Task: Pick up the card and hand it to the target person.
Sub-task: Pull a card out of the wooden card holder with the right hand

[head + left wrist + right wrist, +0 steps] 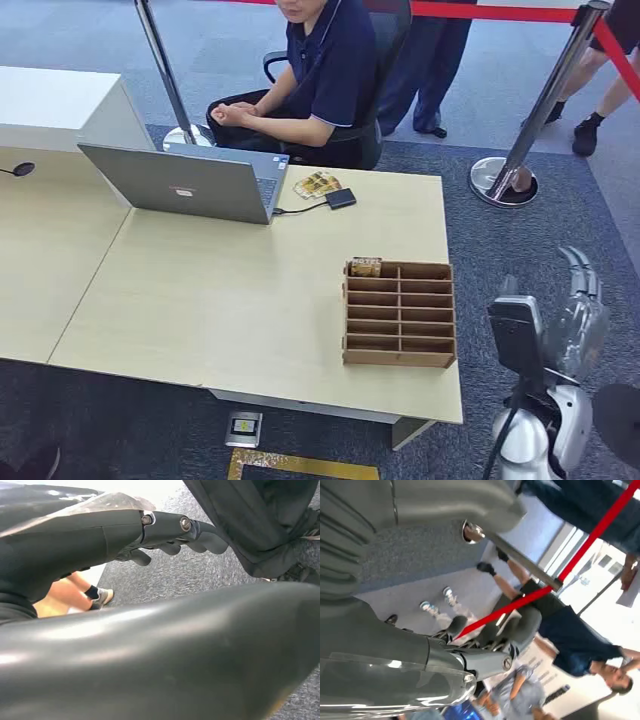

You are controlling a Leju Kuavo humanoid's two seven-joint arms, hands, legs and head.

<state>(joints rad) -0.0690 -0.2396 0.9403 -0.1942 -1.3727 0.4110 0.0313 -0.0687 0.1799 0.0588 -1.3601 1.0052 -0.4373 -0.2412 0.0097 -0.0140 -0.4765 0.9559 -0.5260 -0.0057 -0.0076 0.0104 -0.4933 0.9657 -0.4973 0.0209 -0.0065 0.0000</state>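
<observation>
My right hand (577, 310) is raised off the table's right side, over the dark carpet, its fingers spread apart and holding nothing. My left hand (166, 537) appears from its wrist camera hanging over grey carpet, dark fingers loosely extended with nothing between them. Moving outward, a wooden slotted organizer (400, 313) sits near the right end of the light wood table (226, 300); the card (365, 267) lies in its far left compartment. Farther back are a small dark device (340, 198) and some loose cards (317, 185) beside an open grey laptop (189, 182). A seated person (317, 75) in a dark shirt faces the table from the far side, behind them a red barrier rope (483, 12).
</observation>
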